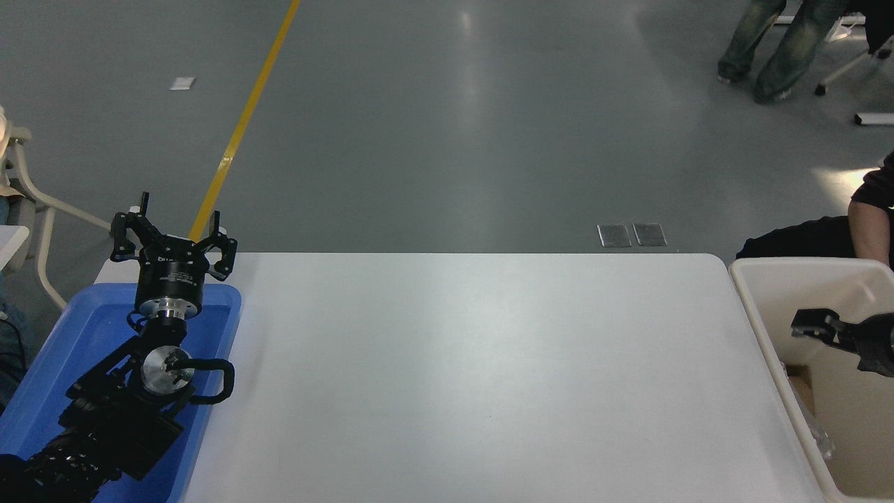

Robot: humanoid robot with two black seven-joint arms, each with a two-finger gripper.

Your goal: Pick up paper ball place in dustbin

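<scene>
The cream-white dustbin stands at the table's right end, cut off by the picture's edge. My right gripper comes in from the right edge and hangs above the bin's opening, with nothing seen in it. A small tan-brown patch shows low in the bin by its left wall; it looks like a piece of cardboard, mostly hidden by the rim. My left gripper is parked open over the far end of the blue tray.
A shallow blue tray lies at the table's left end under the left arm. Clear crinkled plastic lies in the bin. A person's arm is just behind the bin. Another person's legs stand far back.
</scene>
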